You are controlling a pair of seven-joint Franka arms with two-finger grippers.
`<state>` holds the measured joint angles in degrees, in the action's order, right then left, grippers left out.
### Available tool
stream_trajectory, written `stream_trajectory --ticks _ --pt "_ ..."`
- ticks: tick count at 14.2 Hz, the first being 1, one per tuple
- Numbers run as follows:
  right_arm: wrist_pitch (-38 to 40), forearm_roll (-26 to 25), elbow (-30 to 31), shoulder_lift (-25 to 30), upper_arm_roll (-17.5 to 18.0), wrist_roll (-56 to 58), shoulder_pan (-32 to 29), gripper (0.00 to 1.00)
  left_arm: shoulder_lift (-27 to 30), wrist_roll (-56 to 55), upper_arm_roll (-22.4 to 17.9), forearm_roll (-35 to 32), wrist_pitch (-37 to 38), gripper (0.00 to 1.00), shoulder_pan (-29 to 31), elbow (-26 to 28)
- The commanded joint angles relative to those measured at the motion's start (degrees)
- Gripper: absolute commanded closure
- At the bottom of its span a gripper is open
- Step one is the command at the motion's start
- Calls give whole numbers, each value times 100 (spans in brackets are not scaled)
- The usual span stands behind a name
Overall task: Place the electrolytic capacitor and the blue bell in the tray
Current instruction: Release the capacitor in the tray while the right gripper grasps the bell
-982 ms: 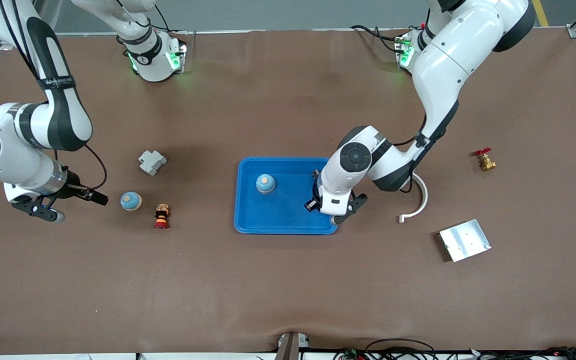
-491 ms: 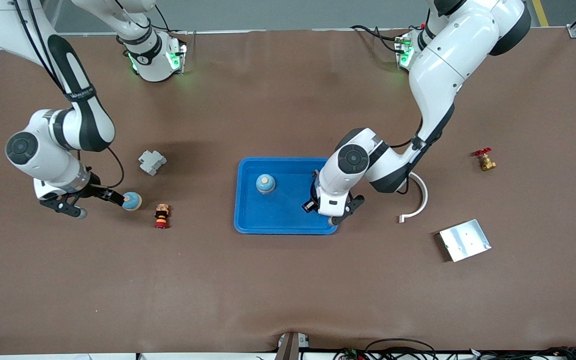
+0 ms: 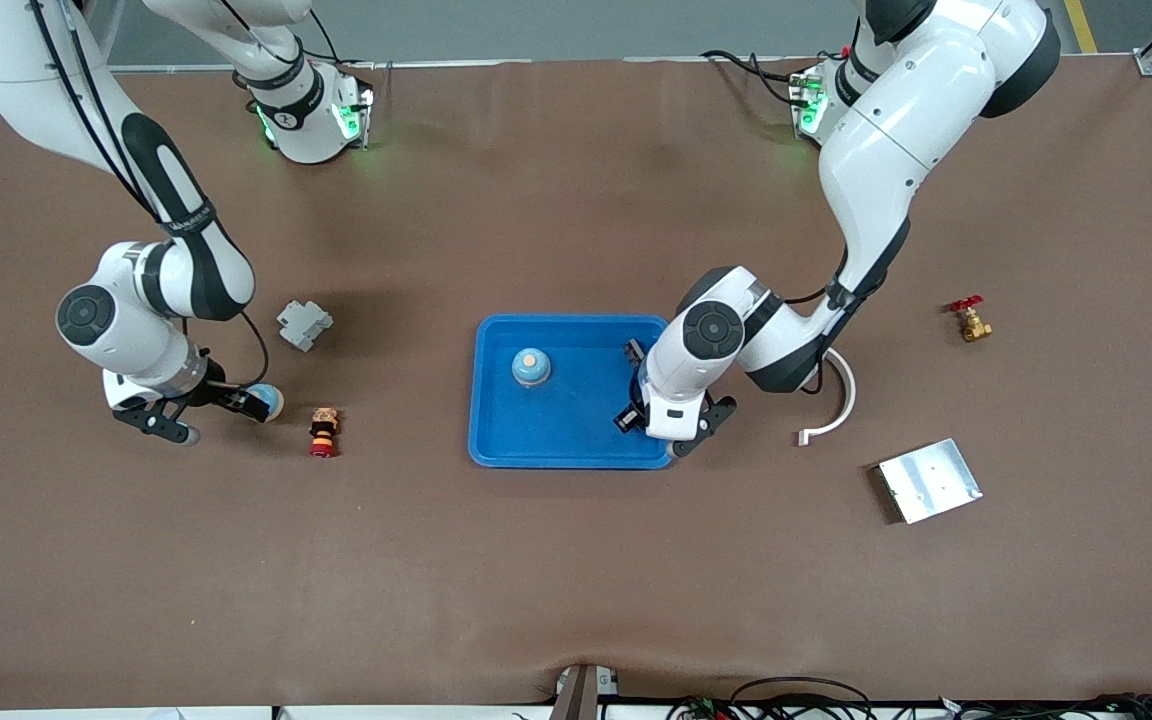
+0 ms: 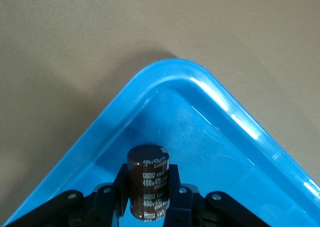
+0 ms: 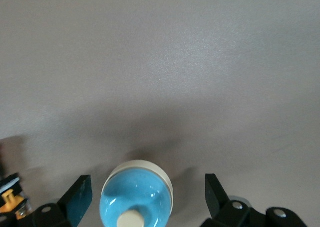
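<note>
The bright-blue tray (image 3: 556, 430) lies mid-table, with a blue bell (image 3: 530, 367) standing in it. My left gripper (image 3: 630, 386) is over the tray's corner toward the left arm's end. In the left wrist view it (image 4: 148, 183) is shut on the dark brown electrolytic capacitor (image 4: 148, 174), held upright just inside the tray's rim (image 4: 200, 82). A second blue bell (image 3: 270, 402) with a cream knob stands on the table toward the right arm's end. My right gripper (image 3: 241, 403) is down around that bell (image 5: 137, 197), open, one finger (image 5: 80, 197) on each side and apart from it.
A grey plastic block (image 3: 304, 325) and a small red, orange and black stacked piece (image 3: 323, 431) lie close to the second bell. Toward the left arm's end are a white curved piece (image 3: 836, 400), a silver metal plate (image 3: 929, 480) and a brass valve with a red handle (image 3: 968, 320).
The right arm has swung in toward the bell on the table, and its open fingers now straddle it. The left gripper shifted slightly over the tray corner, still holding the capacitor.
</note>
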<state>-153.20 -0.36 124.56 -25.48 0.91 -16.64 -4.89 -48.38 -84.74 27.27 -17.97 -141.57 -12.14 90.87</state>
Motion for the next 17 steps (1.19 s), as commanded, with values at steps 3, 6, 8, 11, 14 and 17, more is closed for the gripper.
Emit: stream_trajectory --ticks 3,6,8,11,14,17 --pt "-105 63 -2 -150 59 -181 14 0 -5 -104 -55 -111 -72 81 -69 -17" --pt "-114 63 -2 -194 59 -462 198 0 4 -104 -46 -111 -72 55 -69 -17" --pt "-105 63 -2 -195 50 -498 208 0 13 -95 -55 -119 -72 23 -69 -17" --pt "-105 63 -2 -203 50 -489 208 0 31 -95 -46 -119 -64 0 -69 -17" --pt "-96 54 7 -212 50 -454 190 0 48 -104 -55 -119 -55 0 -69 -8" --pt "-105 54 7 -221 41 -446 190 0 171 -174 -46 -111 6 0 -60 -8"
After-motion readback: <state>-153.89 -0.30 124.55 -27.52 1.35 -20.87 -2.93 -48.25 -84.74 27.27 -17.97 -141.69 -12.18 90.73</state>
